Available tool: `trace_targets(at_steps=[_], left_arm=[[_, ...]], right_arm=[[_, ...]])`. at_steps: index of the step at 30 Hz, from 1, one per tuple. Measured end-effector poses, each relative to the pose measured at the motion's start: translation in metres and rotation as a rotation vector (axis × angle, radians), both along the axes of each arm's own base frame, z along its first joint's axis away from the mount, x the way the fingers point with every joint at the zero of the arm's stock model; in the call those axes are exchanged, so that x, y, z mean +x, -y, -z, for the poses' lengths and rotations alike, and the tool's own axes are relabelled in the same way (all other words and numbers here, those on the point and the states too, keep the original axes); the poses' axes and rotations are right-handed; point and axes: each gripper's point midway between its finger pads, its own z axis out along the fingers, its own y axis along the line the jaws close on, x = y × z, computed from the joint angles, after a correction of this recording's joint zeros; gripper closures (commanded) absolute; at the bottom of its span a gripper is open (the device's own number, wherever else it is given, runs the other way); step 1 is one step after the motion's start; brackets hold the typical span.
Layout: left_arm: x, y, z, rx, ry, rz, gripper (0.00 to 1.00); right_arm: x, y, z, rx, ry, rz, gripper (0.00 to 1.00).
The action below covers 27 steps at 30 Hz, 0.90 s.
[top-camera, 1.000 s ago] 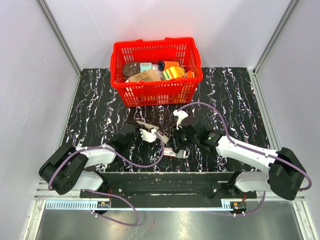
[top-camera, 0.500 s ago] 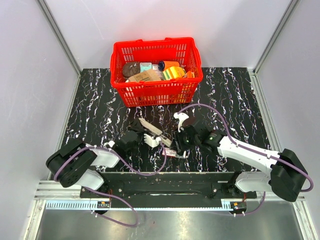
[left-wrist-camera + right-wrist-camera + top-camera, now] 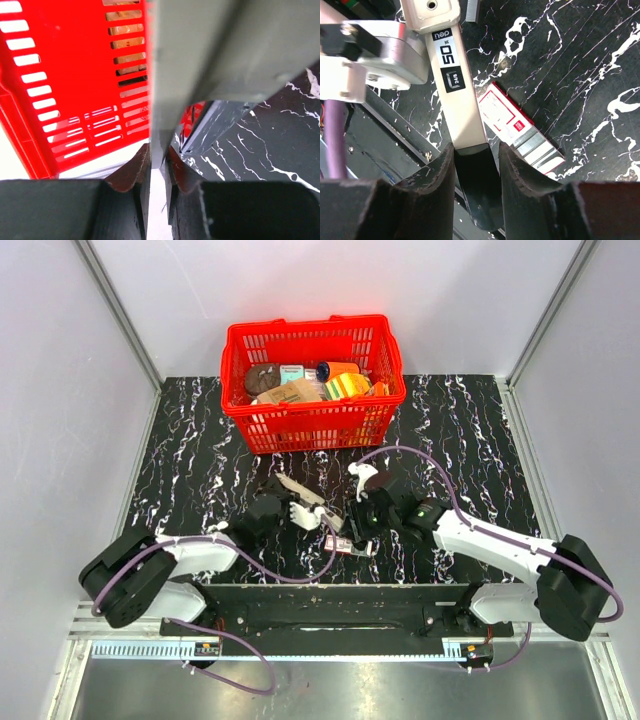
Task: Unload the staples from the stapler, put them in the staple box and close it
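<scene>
top external: stapler (image 3: pixel 305 496) barely shifted toward basket (image 3: pixel 312 426).

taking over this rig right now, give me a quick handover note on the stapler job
Left gripper: shut on one end of the stapler, a thin part pinched between its fingers.
Right gripper: closed around the stapler's dark opposite end, fingers snug on both sides.
Things: the stapler spans between both grippers, in front of the red basket. The staple box lies on the table beside it, with staples showing at its open end.
Done: stapler held by both arms.
Left: no staples seen coming out of the stapler and its channel is not visible, so opening and emptying it looks not yet done.
</scene>
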Motion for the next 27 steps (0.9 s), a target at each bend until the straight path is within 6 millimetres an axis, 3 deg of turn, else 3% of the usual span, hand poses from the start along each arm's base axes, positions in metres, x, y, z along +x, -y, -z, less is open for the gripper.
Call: trace_targets(at_steps=[6,9,12,19,27], left_arm=[[0.002,-0.009,-0.008,-0.160,-0.225,-0.124,0.94],[0.010,-0.003,-0.032,-0.320,-0.294,-0.159,0.94],[0.002,0.005,-0.045,-0.433,-0.350,-0.146,0.94],[-0.016,0.006,-0.024,-0.478,-0.477,-0.172,0.94],[-0.021,0.005,-0.017,-0.459,-0.501,-0.161,0.94]], right_arm=[[0.003,-0.014,-0.008,0.081,-0.044,0.020,1.00],[0.019,-0.032,-0.035,0.188,0.003,0.048,1.00],[0.028,-0.046,-0.060,0.281,0.038,0.061,1.00],[0.025,-0.050,-0.057,0.292,-0.006,0.061,1.00],[0.018,-0.038,-0.054,0.248,-0.009,0.065,1.00]])
